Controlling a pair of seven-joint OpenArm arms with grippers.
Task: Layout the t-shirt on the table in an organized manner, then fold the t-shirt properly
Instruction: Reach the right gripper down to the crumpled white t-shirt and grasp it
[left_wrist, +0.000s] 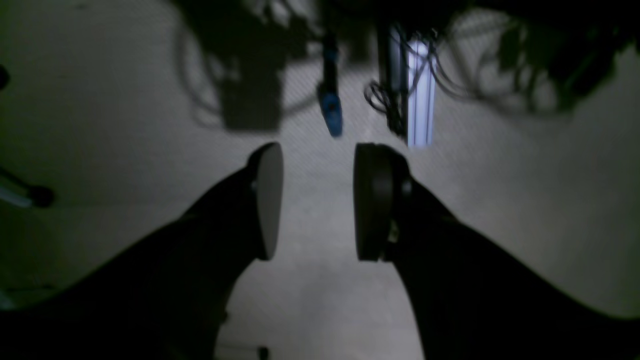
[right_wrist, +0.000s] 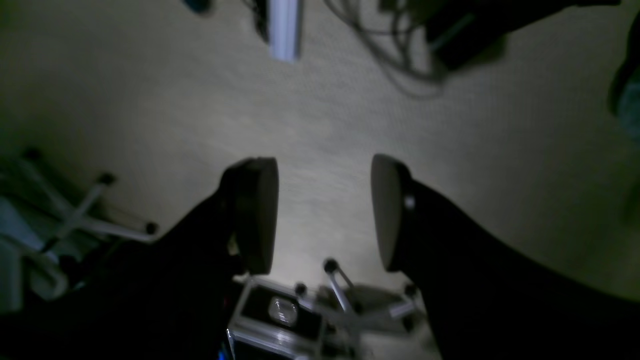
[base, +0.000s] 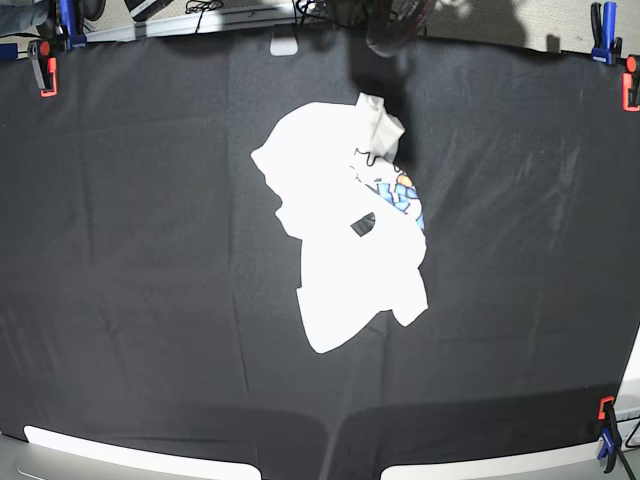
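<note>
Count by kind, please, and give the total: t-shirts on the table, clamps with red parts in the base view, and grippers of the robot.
T-shirt: 1
Clamps with red parts: 3
Grippers: 2 (left gripper, right gripper)
Total: 6

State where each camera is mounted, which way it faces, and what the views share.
Left wrist: on the left arm, looking past the open black left tool at grey floor and dark cables.
Right wrist: on the right arm, looking past the open black right tool at similar floor and thin metal stand legs.
Base: overhead, facing down at the crumpled white t-shirt on the black cloth-covered table; no tool shows.
Shared: both wrist views show a pale upright strip, apparently the same.
</note>
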